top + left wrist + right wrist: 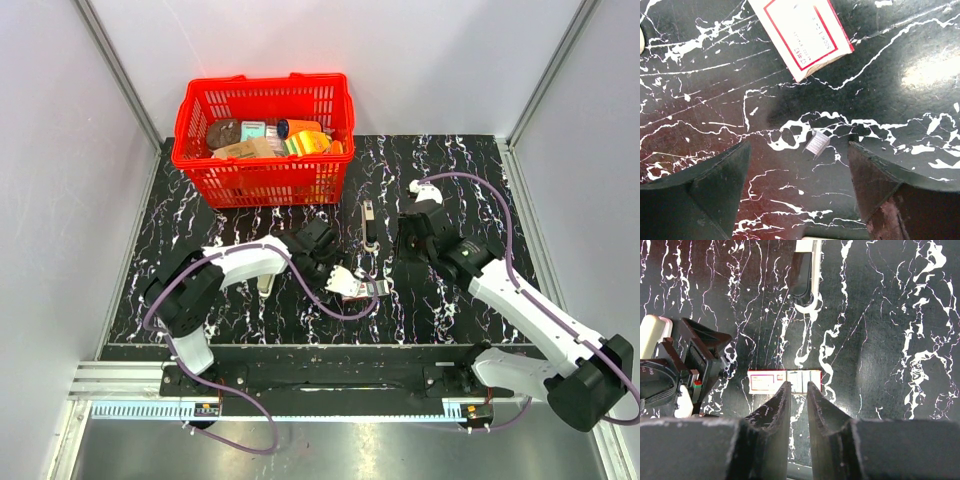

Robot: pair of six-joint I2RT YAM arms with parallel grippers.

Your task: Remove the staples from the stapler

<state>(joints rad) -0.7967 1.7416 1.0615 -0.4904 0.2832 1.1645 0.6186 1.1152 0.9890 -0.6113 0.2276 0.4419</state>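
The stapler point(368, 224), slim with a black top and whitish base, lies on the black marble table point(470, 180) at the centre; its end shows at the top of the right wrist view point(804, 275). My left gripper point(338, 272) point(799, 146) is open and empty, low over the table, with a short loose strip of staples point(816, 143) lying between its fingers. My right gripper point(405, 245) point(798, 384) is empty, its jaws only a narrow gap apart, pointing at the small red-and-white box point(784, 381).
The red-and-white box point(362, 287) point(802, 32) lies just ahead of the left gripper, its tray slid out. A beige oblong block point(265, 283) lies under the left arm. A red basket point(265, 140) of goods stands at the back left.
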